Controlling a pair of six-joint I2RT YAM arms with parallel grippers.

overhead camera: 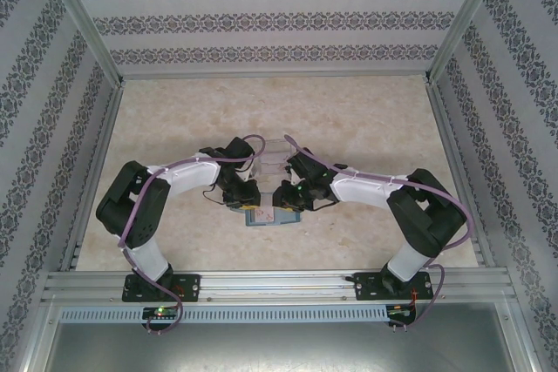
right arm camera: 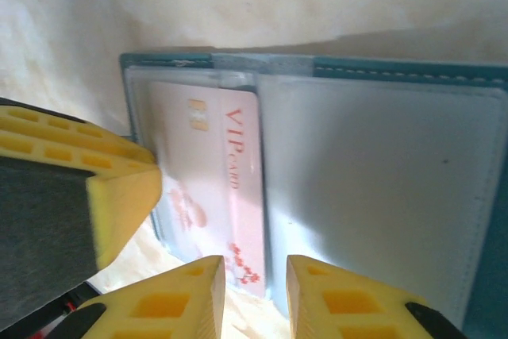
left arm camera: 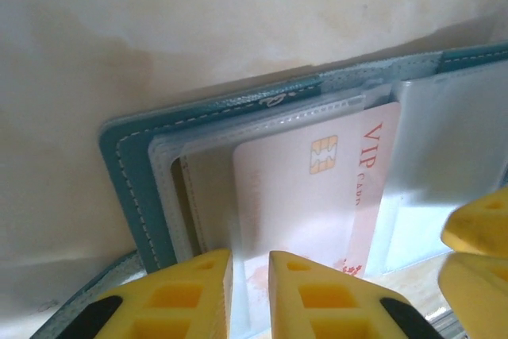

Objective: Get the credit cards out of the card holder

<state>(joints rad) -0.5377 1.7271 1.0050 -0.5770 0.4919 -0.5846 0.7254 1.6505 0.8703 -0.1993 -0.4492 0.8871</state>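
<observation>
The left gripper (left arm camera: 250,295) has its yellow fingers drawn to a narrow gap at the edge of the opened card holder (left arm camera: 127,172). The right gripper (right arm camera: 254,299) stands the same way, with the lower end of a pinkish credit card (right arm camera: 210,172) running into its gap; whether either pair actually pinches card or sleeve cannot be told. The card, printed VIP with a gold chip, lies among the clear sleeves (right arm camera: 373,188) of the teal holder, which rests open and flat on the marbled table (overhead camera: 349,119), between the two wrists and toward the arms' side.
</observation>
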